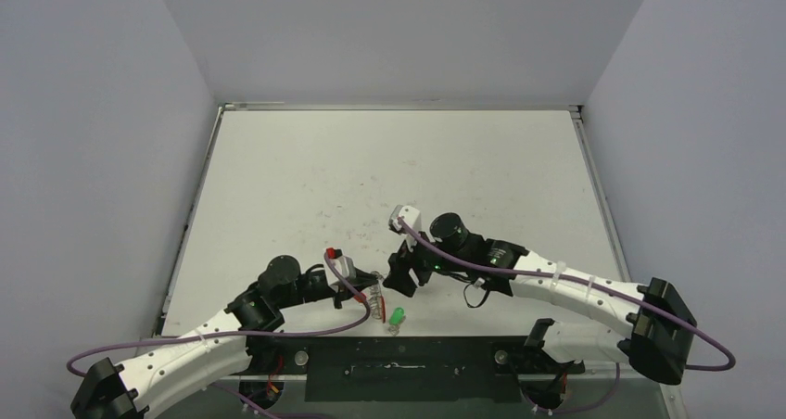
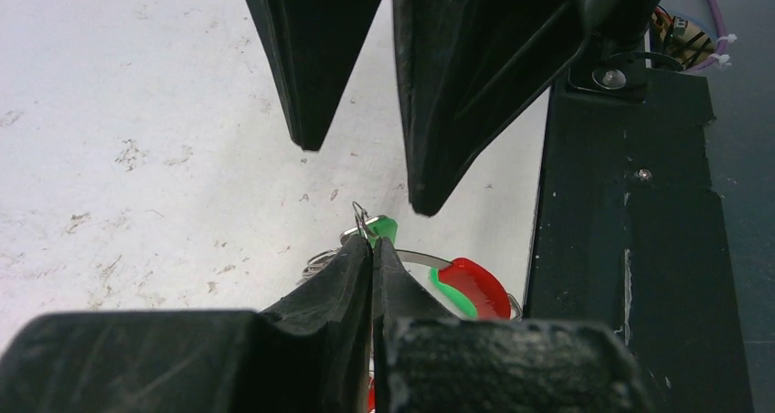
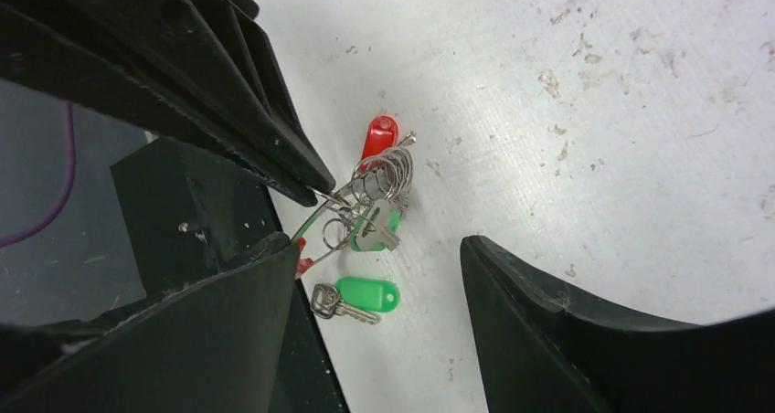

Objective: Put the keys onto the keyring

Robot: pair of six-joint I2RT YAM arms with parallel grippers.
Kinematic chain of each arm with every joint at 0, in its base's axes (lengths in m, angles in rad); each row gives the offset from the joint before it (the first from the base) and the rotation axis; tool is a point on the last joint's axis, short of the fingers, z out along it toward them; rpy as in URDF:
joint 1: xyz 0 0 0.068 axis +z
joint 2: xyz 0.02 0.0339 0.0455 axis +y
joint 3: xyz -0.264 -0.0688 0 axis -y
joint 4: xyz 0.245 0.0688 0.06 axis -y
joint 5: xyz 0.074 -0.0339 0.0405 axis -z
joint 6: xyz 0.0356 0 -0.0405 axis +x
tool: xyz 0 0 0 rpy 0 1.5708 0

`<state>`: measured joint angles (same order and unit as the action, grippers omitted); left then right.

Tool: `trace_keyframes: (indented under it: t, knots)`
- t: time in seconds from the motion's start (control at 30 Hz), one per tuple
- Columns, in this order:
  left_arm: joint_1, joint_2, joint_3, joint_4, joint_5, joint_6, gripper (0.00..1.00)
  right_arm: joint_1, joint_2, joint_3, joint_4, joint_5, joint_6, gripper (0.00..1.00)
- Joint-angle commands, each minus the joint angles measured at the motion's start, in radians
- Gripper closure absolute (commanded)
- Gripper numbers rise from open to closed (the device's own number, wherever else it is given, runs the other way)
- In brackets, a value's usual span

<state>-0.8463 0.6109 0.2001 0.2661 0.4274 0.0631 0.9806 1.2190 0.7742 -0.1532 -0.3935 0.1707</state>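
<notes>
While the top view shows the left jaws shut on the keyring point(image 1: 373, 294) near the front edge of the table point(image 1: 389, 159), a green-headed key point(image 1: 397, 316) lies on the table just beside the ring. The right jaws stand just past it, parted and holding nothing. From the left wrist, the closed jaws pinch a thin wire of the keyring point(image 2: 363, 223), and the right arm's fingers point(image 2: 457, 84) hang above, spread apart. From the right wrist, the open jaws frame the silvery coil of the keyring point(image 3: 384, 177), with a red piece point(image 3: 379, 135) at its far side. A second key point(image 3: 373, 233) hangs at the coil, and the green-headed key point(image 3: 358, 296) lies flat on the table apart from it.
</notes>
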Motion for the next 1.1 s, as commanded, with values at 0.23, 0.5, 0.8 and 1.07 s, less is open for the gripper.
trace_keyframes:
  t: [0.23,0.5,0.8,1.07]
  knots:
    - [-0.01,-0.038,-0.002,0.032,0.031,0.012,1.0,-0.009,-0.214,-0.153,0.269,-0.071,-0.219,0.34]
    - [-0.012,-0.048,-0.001,0.033,0.101,0.036,1.0,-0.01,-0.219,-0.239,0.471,-0.266,-0.361,0.41]
    - [-0.014,-0.042,-0.003,0.05,0.124,0.039,1.0,-0.011,-0.11,-0.227,0.523,-0.343,-0.397,0.51]
    - [-0.019,-0.047,-0.004,0.064,0.126,0.037,1.0,-0.014,-0.053,-0.222,0.523,-0.377,-0.42,0.69]
